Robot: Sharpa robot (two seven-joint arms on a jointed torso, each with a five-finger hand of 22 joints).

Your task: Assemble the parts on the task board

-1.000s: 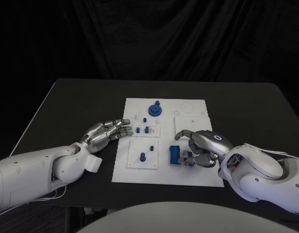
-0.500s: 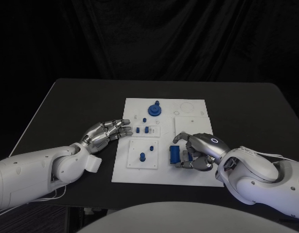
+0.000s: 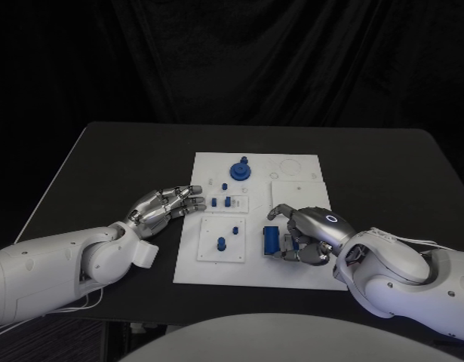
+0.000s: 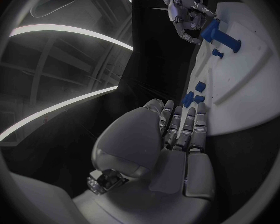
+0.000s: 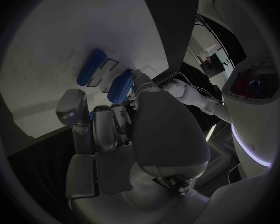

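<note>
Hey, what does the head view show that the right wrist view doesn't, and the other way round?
Head view alone: the whole task board, the round blue part with a knob at its far end, and the left hand with fingers spread by the board's left edge. Right wrist view more fully: a second blue part at the fingers, partly hidden in the head view. Both: the right hand, curled at the long blue block, and the white board.
</note>
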